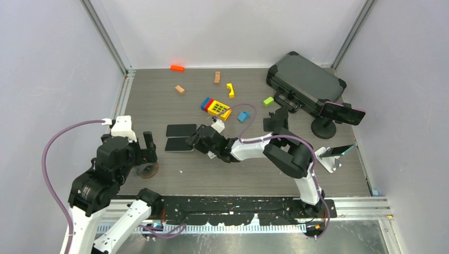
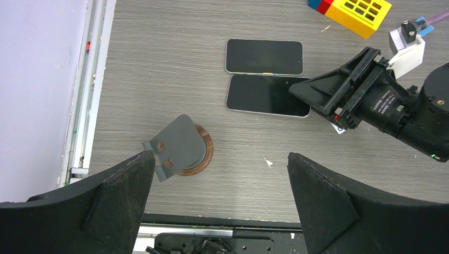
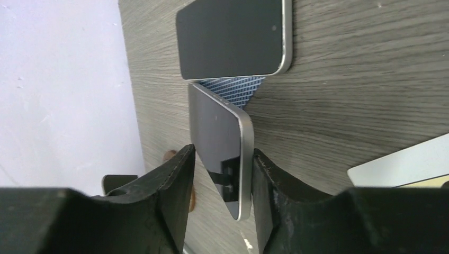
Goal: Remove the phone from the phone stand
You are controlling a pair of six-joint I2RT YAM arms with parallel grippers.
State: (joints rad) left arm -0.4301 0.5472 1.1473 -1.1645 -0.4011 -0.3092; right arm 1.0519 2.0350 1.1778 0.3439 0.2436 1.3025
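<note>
Jaws of the right gripper [image 3: 222, 159] press on both faces of the phone [image 2: 268, 95], apparently clamped on it, at about 9 o'clock from the centre of the table [image 2: 159, 63] in the overhead view. The handset is off any stand, its far end on the wood and its near end seemingly a touch raised. It is laid parallel to and just beside a second phone [image 2: 264, 56], which lies flat at its 12 o'clock. The grip across the phone's faces looks chosen to let the handset go down flat in line with its neighbour. At 7 o'clock from the held phone, the grey phone stand [image 2: 180, 145] on its round brown base is empty. The left gripper [image 2: 221, 159] hangs just above it with jaws spread wide, holding nothing, probably placed there to steady the light stand. At 3 o'clock on the table, a pink-edged phone [image 1: 344, 112] sits on a black stand [image 1: 323, 127] and a further handset [image 1: 339, 151] leans on a white stand [image 1: 327, 161]. A yellow block [image 2: 365, 13] lies at 1 o'clock from the right gripper. Both flat screens are dark and show no logo; white print on the right gripper's body is too small to read, and no other writing is legible
</note>
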